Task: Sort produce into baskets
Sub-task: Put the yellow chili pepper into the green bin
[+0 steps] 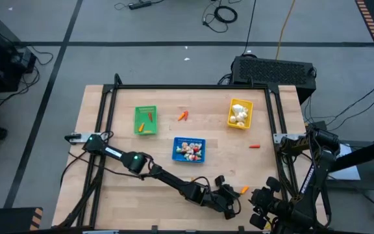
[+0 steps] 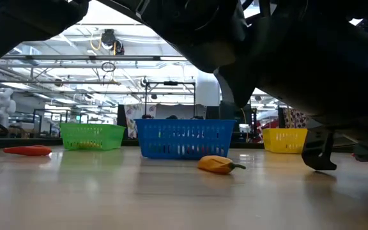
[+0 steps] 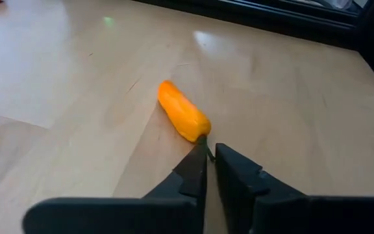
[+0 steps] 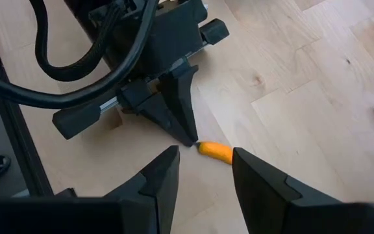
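Observation:
A small orange carrot-like piece (image 3: pixel 184 118) with a thin green stem lies on the wooden table near its front edge, right of centre (image 1: pixel 243 190). My left gripper (image 3: pixel 208 151) reaches it from the table's left, low over the table, and is shut on the stem. My right gripper (image 4: pixel 206 155) hovers open just right of the piece (image 1: pixel 260 203) and touches nothing. The green basket (image 1: pixel 137 121), the blue basket (image 1: pixel 176 149) and the yellow basket (image 1: pixel 232 112) stand farther back, each with produce in it. My left gripper pinches the green stem (image 3: pixel 206 144) at the orange piece's near end between its two fingertips. The fingers come slanting down from the table's left, in line with the piece. The piece lies flat on the table; the right wrist view shows the fingertips (image 4: pixel 188 135) meeting its end.
A loose orange carrot (image 1: pixel 183 116) lies between the green and yellow baskets, and a red bit (image 1: pixel 254 146) lies right of the blue basket. A black frame (image 1: pixel 193 86) borders the table's far side. The low view shows an orange piece (image 2: pixel 219 164) before the blue basket.

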Controlling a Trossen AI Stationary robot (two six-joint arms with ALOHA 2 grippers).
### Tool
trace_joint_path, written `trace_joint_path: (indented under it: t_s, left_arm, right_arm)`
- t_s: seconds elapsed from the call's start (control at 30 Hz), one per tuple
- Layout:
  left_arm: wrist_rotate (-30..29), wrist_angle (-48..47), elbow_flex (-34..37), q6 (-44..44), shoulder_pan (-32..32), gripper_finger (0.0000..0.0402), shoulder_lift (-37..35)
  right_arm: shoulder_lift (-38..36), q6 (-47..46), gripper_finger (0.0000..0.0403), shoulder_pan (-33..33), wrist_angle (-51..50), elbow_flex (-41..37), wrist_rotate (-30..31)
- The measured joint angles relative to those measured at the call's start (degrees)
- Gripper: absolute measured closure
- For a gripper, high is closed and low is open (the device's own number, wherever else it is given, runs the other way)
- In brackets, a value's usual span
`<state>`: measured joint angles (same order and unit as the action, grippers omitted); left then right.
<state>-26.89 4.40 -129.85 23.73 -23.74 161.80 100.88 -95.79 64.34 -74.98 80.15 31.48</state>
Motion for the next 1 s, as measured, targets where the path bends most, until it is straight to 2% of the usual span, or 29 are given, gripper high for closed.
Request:
trace_joint_path:
  t_s: [0.3,0.43,0.77,0.87,1.0]
  left_arm:
    - [1.9,-0.8,0.0,1.0,0.9,0.0395,0.0]
    - [1.8,-0.8,0.1,1.4,1.7,0.0398,0.0]
    - [-0.6,-2.8,0.4,-5.0,0.4,0.04,-3.4]
    - [-0.5,-6.3,0.5,-7.0,-0.3,0.04,-6.4]
    - [-0.9,-16.6,0.3,-9.7,-0.4,0.0401,-11.6]
  right_arm:
    - [0.0,0.0,0.0268,0.0,0.0,0.0,0.0]
    - [0.0,0.0,0.0268,0.0,0.0,0.0,0.0]
    - [0.0,0.0,0.0268,0.5,1.7,0.0,-0.1]
    - [0.0,0.0,0.0268,0.8,3.1,0.0,-0.2]
    - [0.0,-0.4,0.0268,1.2,5.8,0.0,-0.2]
